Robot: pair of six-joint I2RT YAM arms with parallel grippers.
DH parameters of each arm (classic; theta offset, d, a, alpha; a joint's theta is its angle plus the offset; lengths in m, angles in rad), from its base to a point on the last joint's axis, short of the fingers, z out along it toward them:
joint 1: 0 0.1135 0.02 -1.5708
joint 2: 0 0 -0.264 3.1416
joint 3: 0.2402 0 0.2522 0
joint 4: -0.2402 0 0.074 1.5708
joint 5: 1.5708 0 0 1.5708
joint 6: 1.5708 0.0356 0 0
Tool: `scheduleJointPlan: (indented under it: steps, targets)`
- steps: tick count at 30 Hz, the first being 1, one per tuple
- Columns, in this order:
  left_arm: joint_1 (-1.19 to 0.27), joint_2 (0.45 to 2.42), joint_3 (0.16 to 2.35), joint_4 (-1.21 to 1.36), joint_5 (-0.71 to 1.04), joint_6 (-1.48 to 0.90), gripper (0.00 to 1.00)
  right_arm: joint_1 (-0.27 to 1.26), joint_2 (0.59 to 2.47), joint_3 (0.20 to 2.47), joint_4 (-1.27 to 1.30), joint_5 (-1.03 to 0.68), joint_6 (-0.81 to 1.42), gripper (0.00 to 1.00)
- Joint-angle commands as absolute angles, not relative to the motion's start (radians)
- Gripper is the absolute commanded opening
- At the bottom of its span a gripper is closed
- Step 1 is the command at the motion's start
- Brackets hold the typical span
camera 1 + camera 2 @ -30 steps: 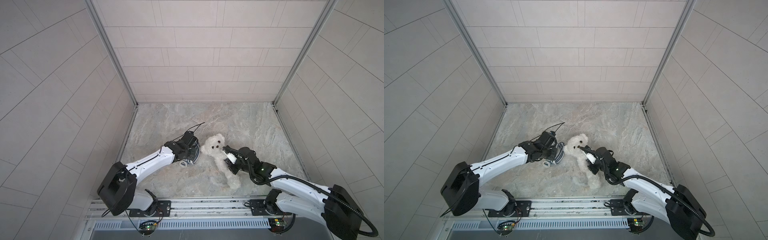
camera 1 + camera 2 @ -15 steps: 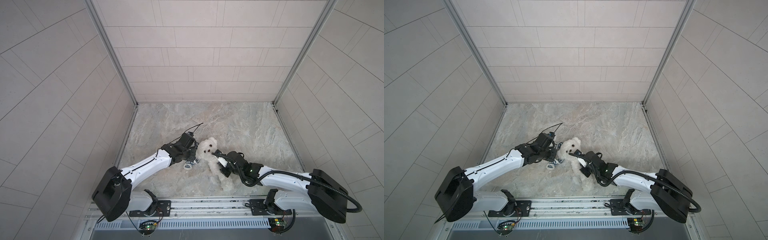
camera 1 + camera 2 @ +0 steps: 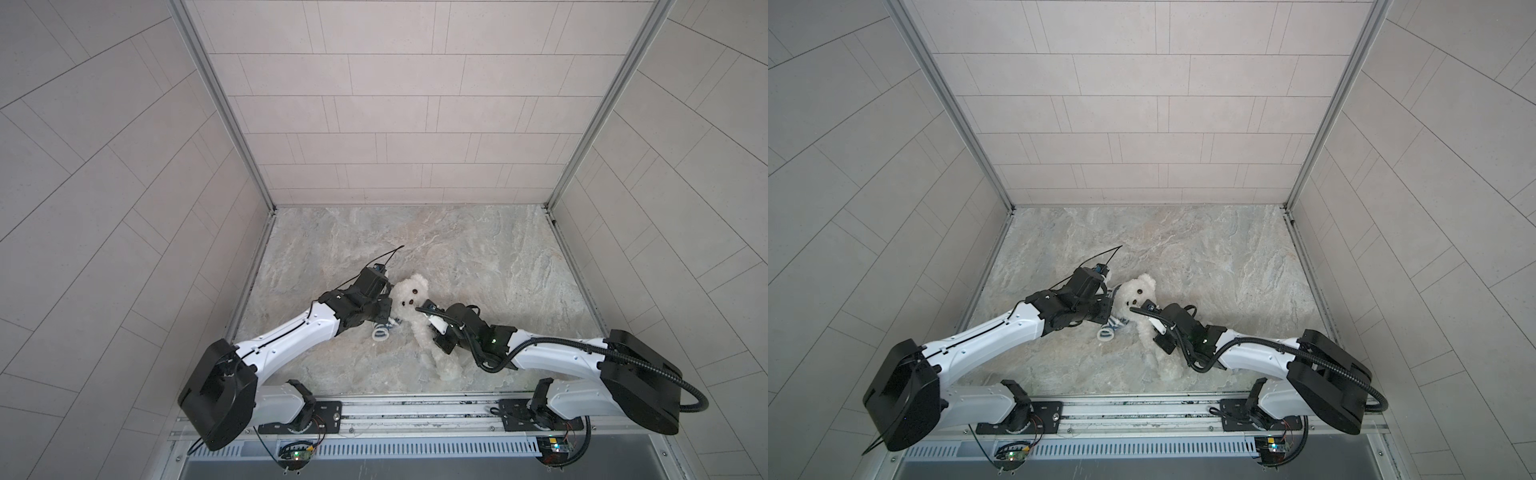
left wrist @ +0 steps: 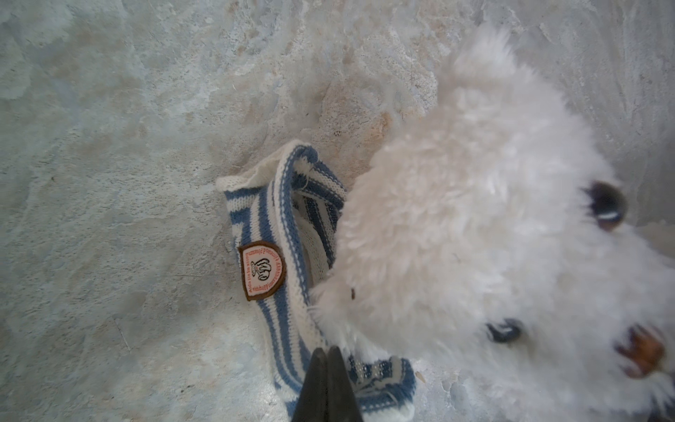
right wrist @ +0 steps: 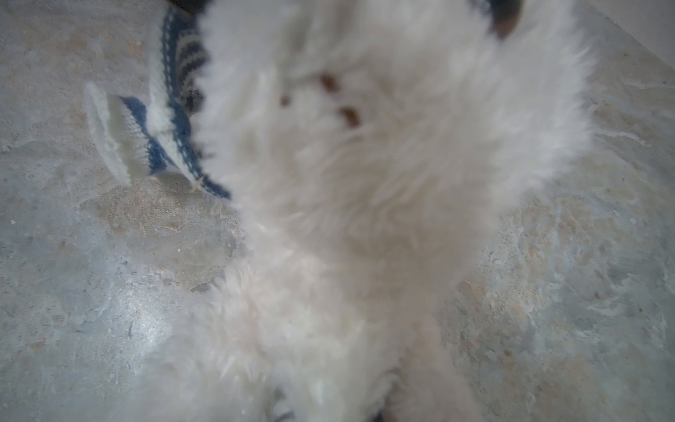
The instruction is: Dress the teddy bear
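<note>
The teddy bear (image 3: 412, 296) is lying face up on the marble tabletop (image 3: 478, 249), toward the front, between both arms. The right gripper (image 3: 431, 328) is clamping its fluffy torso. The left gripper (image 4: 327, 360), tips pressed together, is pinching the striped shirt (image 4: 283, 219) just beside the bear's head.

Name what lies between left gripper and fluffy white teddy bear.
A blue-and-white striped knitted shirt, in the left wrist view, between left gripper and fluffy white teddy bear.

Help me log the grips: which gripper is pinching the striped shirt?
The left gripper: its closed tips pinch the striped shirt, while the right gripper is clamped on the teddy bear instead.
</note>
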State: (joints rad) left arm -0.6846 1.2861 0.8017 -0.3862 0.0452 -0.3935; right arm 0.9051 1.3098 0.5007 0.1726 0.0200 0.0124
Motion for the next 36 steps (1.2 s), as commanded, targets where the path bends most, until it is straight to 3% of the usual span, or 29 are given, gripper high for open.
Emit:
scheduleJointPlan:
  steps: [1,16,36]
  targets:
    - [-0.68,1.26,0.803,-0.383,0.016,-0.394,0.0,0.914,1.302,0.481,0.155,0.01,0.029,0.0]
    - [-0.689,1.211,0.669,-0.253,0.046,-0.449,0.0,0.949,1.366,0.591,-0.148,-0.073,0.193,0.0]
    - [-0.695,1.064,0.509,-0.02,0.077,-0.469,0.0,0.969,1.533,0.819,-0.448,-0.13,0.17,0.0]
